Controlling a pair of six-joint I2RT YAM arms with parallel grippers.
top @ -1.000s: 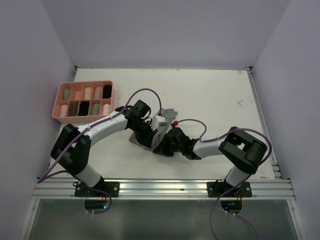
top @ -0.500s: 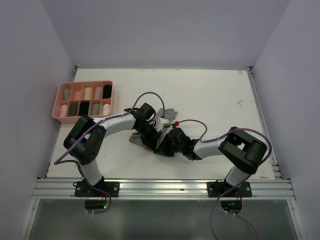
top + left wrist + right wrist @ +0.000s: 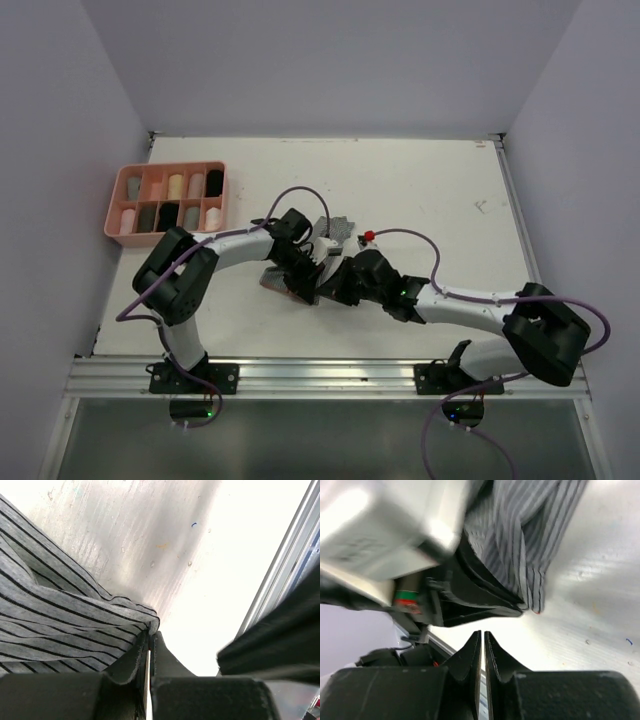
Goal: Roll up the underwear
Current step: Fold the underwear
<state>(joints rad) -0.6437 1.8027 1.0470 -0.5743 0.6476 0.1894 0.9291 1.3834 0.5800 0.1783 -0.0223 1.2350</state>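
The grey striped underwear (image 3: 337, 227) lies at the table's middle, mostly hidden under both arms. In the left wrist view it (image 3: 50, 615) fills the left side, and my left gripper (image 3: 150, 636) is shut on its folded corner, low on the table. My left gripper (image 3: 301, 277) and right gripper (image 3: 333, 287) sit close together in the top view. My right gripper (image 3: 483, 634) is shut and empty, just short of the striped cloth (image 3: 530, 540) and of the left gripper's fingers (image 3: 485, 607).
A pink tray (image 3: 112, 205) with compartments stands at the far left and holds several rolled garments. A pinkish cloth edge (image 3: 271, 282) shows under the left arm. A metal rail (image 3: 320, 375) runs along the near table edge.
The left arm's elbow has swung right towards the garment. The right arm's elbow has dropped and stretched out to the right, while its gripper stays beside the cloth.
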